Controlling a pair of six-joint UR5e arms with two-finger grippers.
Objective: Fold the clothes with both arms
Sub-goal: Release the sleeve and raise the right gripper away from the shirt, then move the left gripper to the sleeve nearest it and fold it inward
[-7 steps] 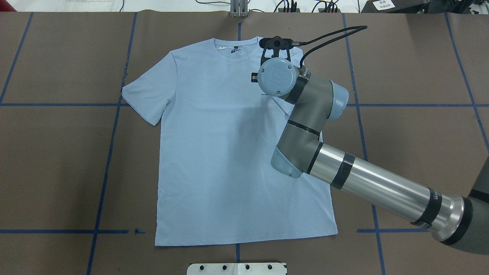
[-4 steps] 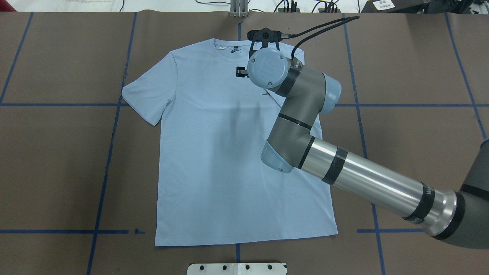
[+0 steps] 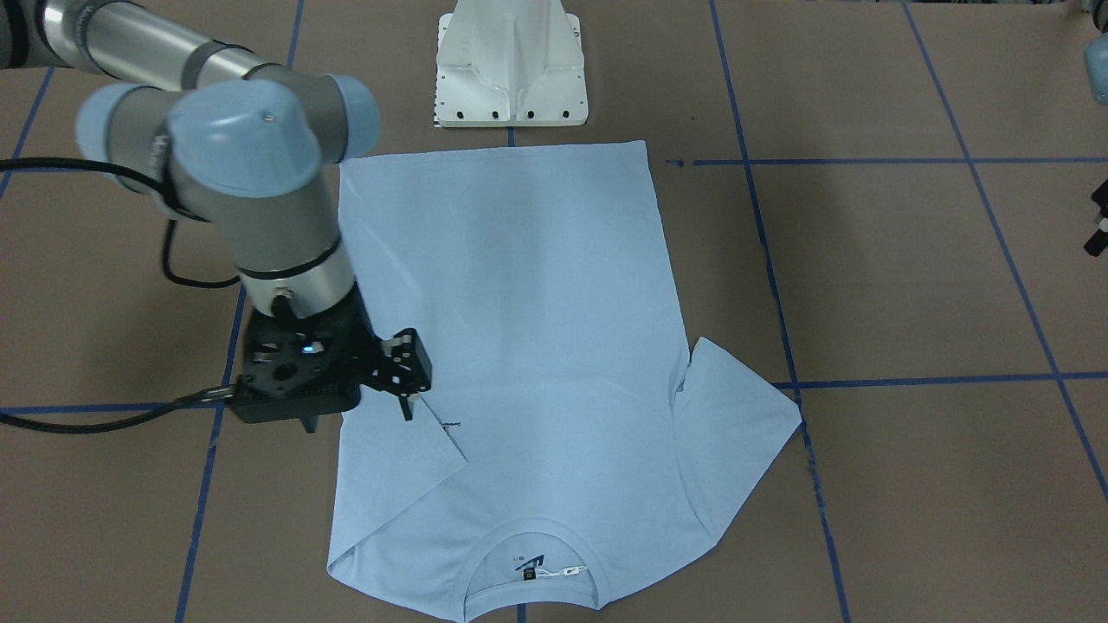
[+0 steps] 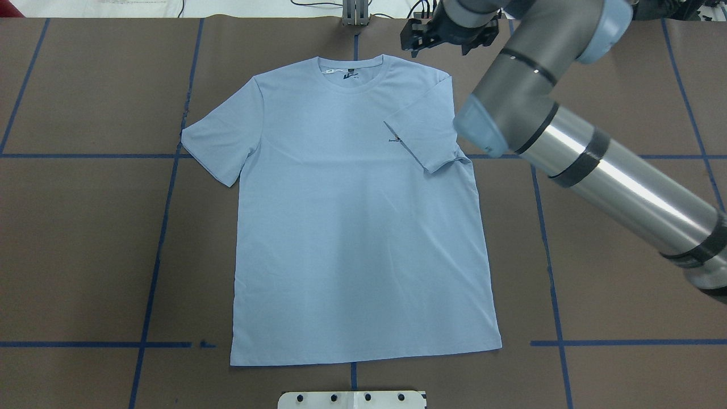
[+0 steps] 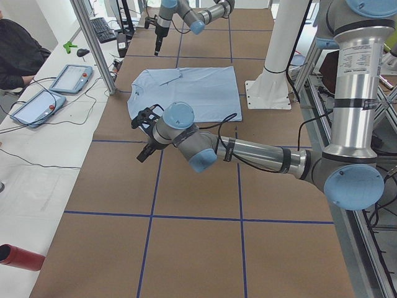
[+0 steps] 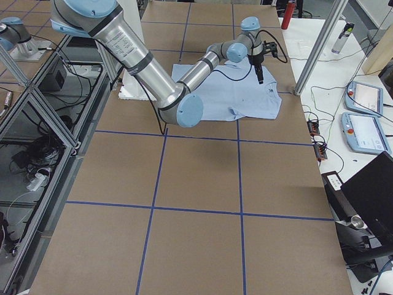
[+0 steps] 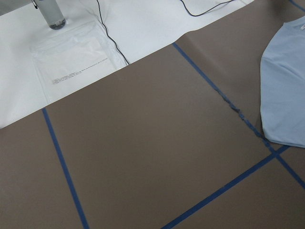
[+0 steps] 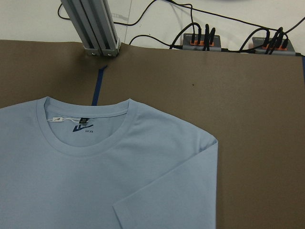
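The light blue T-shirt (image 4: 352, 227) lies flat on the brown table, front up, collar at the far side. Its right-hand sleeve (image 4: 423, 136) is folded inward over the chest and partly covers the small print (image 4: 393, 139). The other sleeve (image 4: 218, 142) is spread out. My right gripper (image 3: 403, 408) hangs raised above that folded sleeve and shoulder, open and holding nothing. Its wrist view looks down on the collar and dark neck label (image 8: 82, 120). My left gripper (image 5: 144, 138) hovers over bare table beside the shirt; it is open.
The white pedestal base (image 3: 511, 69) stands at the near edge by the hem. An aluminium post (image 4: 355, 11) and cable boxes (image 8: 205, 43) sit beyond the collar. Blue tape lines (image 4: 162, 227) cross the table. A person (image 5: 15, 49) and tablets (image 5: 68, 77) are at the side bench.
The right arm, low over the chest with its gripper hidden under the wrist, has lifted and swung back toward the far right. The folded sleeve it covered now shows.
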